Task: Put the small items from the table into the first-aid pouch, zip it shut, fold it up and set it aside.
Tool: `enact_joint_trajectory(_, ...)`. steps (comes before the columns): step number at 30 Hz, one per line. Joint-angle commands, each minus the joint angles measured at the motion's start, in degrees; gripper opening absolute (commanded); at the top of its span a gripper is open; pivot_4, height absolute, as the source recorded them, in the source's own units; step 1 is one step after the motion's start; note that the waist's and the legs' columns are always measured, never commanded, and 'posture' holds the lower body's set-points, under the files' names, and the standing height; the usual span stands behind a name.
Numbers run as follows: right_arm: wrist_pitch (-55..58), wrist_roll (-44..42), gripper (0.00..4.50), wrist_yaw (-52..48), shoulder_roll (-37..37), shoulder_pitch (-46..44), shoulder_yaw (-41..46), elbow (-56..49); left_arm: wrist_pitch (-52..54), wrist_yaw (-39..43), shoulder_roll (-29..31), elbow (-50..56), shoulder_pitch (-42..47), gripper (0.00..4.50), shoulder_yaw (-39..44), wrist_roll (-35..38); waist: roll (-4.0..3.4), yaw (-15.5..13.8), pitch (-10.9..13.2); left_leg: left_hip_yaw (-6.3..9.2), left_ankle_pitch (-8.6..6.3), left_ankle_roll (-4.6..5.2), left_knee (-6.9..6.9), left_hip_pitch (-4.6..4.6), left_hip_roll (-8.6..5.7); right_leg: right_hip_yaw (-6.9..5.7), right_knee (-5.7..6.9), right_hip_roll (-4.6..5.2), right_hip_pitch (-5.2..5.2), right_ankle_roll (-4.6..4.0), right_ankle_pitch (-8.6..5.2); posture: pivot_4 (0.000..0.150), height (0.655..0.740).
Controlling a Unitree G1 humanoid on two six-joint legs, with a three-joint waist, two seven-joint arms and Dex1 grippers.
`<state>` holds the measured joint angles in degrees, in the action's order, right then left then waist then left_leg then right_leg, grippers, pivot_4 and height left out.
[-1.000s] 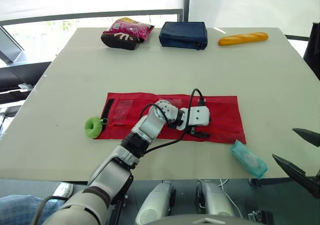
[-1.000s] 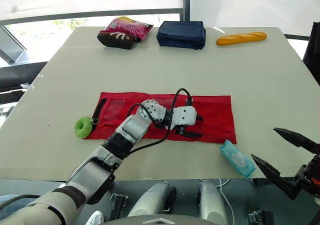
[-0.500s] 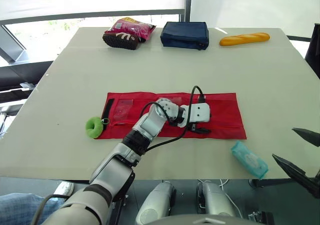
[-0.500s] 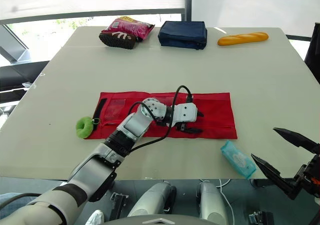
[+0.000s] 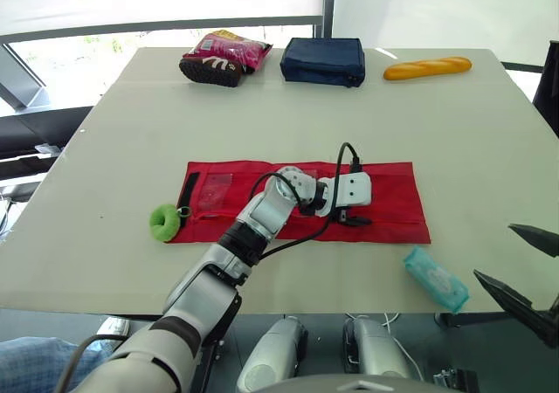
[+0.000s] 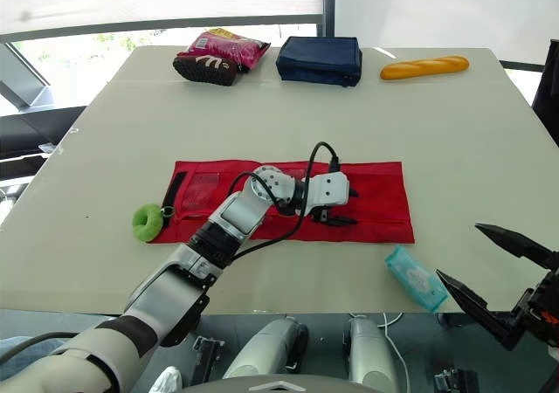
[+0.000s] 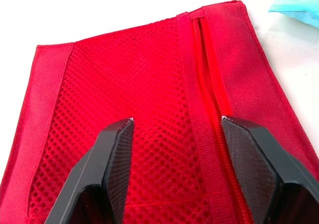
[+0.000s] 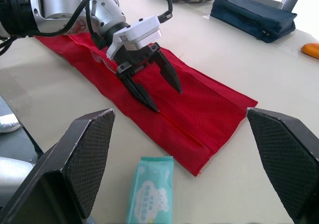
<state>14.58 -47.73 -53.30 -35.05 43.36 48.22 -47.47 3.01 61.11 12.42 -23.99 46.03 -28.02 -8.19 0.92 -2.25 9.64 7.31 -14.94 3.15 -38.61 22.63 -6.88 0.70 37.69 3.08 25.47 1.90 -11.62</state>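
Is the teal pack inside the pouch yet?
No, the teal pack lies on the table, just off the pouch.

Left wrist view's edge cuts off the teal packet (image 7: 301,2).

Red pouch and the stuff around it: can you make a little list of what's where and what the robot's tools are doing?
pouch: red first-aid pouch, spread flat on the table
left tool: open, over the pouch's mesh beside the zip
right tool: open, above the table's near right part
not packed: teal tissue pack near one pouch end, green ring at the other
far edge: snack bag, navy bag, bread
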Motion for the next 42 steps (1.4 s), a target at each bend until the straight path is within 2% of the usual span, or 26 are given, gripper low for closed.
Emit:
enact_joint_trajectory(1,-1.0,-0.9,4.50,0.3,0.2,0.5,1.8,-1.9,-2.7,-0.1,0.9,-0.9,0.7,2.97,-2.1,-3.0,0.00,0.0,0.0,0.00,0.00,0.01,0.00,0.00,0.00,0.00,0.00,0.00,0.00,0.00,0.00,0.150,0.7293)
enact_joint_trajectory(10,-1.2,-0.8,4.50,0.3,0.4,0.6,1.6,-2.0,-2.3,1.7,2.5,-1.2,-0.6,2.97,-6.3,-6.7,0.00,0.0,-0.2,0.01,-0.01,0.01,0.00,-0.02,0.00,0.00,0.00,0.00,-0.02,0.01,0.00,0.150,0.7293)
enact_joint_trajectory(12,-1.2,-0.8,4.50,0.4,0.5,0.7,1.5,-2.1,-2.3,1.5,2.8,-1.4,-0.6,2.43,-6.9,-7.7,-0.02,0.0,-0.3,0.00,-0.02,0.02,0.01,-0.06,0.01,0.00,-0.02,0.00,-0.05,0.01,-0.01,0.150,0.7293)
enact_joint_trajectory(15,-1.1,-0.8,4.50,0.5,0.6,0.6,1.4,-2.2,-2.9,1.0,3.3,-1.7,-0.7,1.10,-7.7,-8.8,-0.01,0.0,-0.3,0.02,-0.10,0.16,0.04,-0.28,0.01,-0.02,-0.08,0.00,-0.28,0.04,-0.03,0.150,0.7293)
enact_joint_trajectory(17,-1.1,-0.8,4.50,0.5,0.6,0.5,1.2,-2.2,-2.4,1.0,3.2,-1.6,-1.0,0.02,-7.7,-8.6,-0.03,0.0,-0.3,0.03,-0.19,0.28,0.13,-0.72,0.02,-0.02,-0.20,0.00,-0.75,0.13,-0.10,0.150,0.7293)
enact_joint_trajectory(23,-0.9,-0.7,4.50,0.4,0.1,-0.1,0.9,-1.7,1.8,3.0,2.8,-0.9,-2.1,0.02,-6.5,-5.9,-0.06,0.1,-0.5,0.04,-0.24,0.36,0.18,-0.89,0.04,-0.03,-0.30,0.00,-0.95,0.28,-0.19,0.150,0.7293)
enact_joint_trajectory(33,-0.7,-0.1,4.50,0.5,-0.1,-1.1,-0.4,-1.4,12.4,5.1,1.7,1.6,-0.6,0.02,0.7,2.7,-0.07,0.2,-0.5,0.04,-0.24,0.36,0.20,-0.84,0.05,-0.03,-0.31,-0.01,-0.88,0.27,-0.20,0.150,0.7293)
enact_joint_trajectory(39,-0.8,0.4,4.50,0.5,0.0,-1.7,-1.3,-1.2,13.6,4.4,1.4,2.4,1.4,0.02,3.7,5.3,-0.07,0.1,-0.5,0.04,-0.24,0.35,0.20,-0.76,0.05,-0.03,-0.33,-0.01,-0.80,0.27,-0.19,0.150,0.7293)
enact_joint_trajectory(42,-1.0,0.6,4.50,0.5,0.2,-1.8,-1.7,-1.1,10.9,3.7,1.5,1.4,2.0,0.02,4.0,4.8,-0.07,0.0,-0.5,0.04,-0.24,0.35,0.20,-0.73,0.05,-0.04,-0.37,-0.01,-0.79,0.28,-0.19,0.150,0.7293)
